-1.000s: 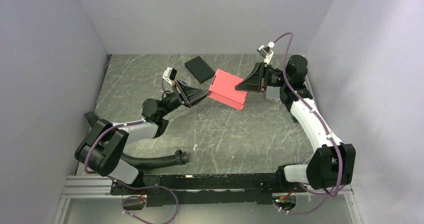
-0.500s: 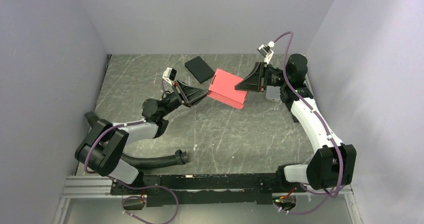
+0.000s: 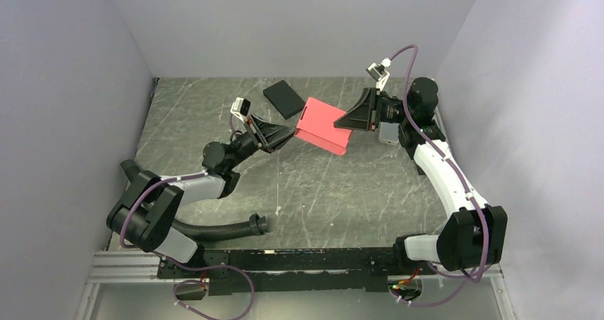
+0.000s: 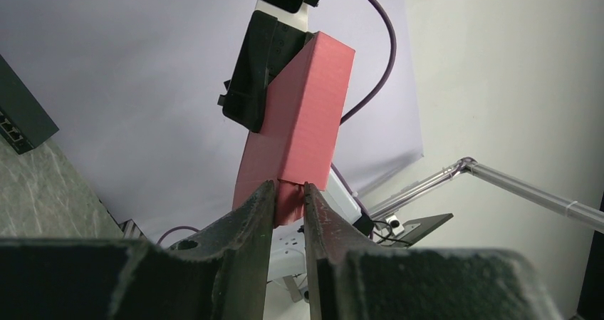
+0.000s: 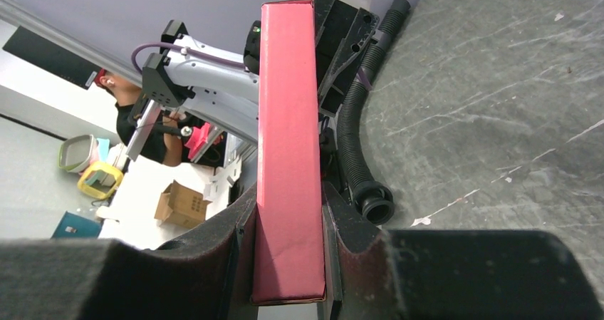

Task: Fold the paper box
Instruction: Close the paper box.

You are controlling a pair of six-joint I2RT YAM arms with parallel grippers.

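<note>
The paper box (image 3: pixel 324 126) is a pinkish-red flat rectangular box held in the air between both arms, above the back middle of the table. My right gripper (image 3: pixel 343 124) is shut across its thickness; in the right wrist view the box (image 5: pixel 288 149) fills the gap between the two pads (image 5: pixel 335 227). My left gripper (image 3: pixel 293 131) is shut on a small flap at the box's opposite end; in the left wrist view the flap (image 4: pixel 290 200) sits pinched between the fingertips (image 4: pixel 265 192), with the box body (image 4: pixel 306 113) rising beyond.
A black flat rectangular box (image 3: pixel 285 99) lies on the marbled table (image 3: pixel 342 192) behind the paper box. A black corrugated hose (image 3: pixel 221 229) lies near the left arm's base. Grey walls close the left, back and right sides.
</note>
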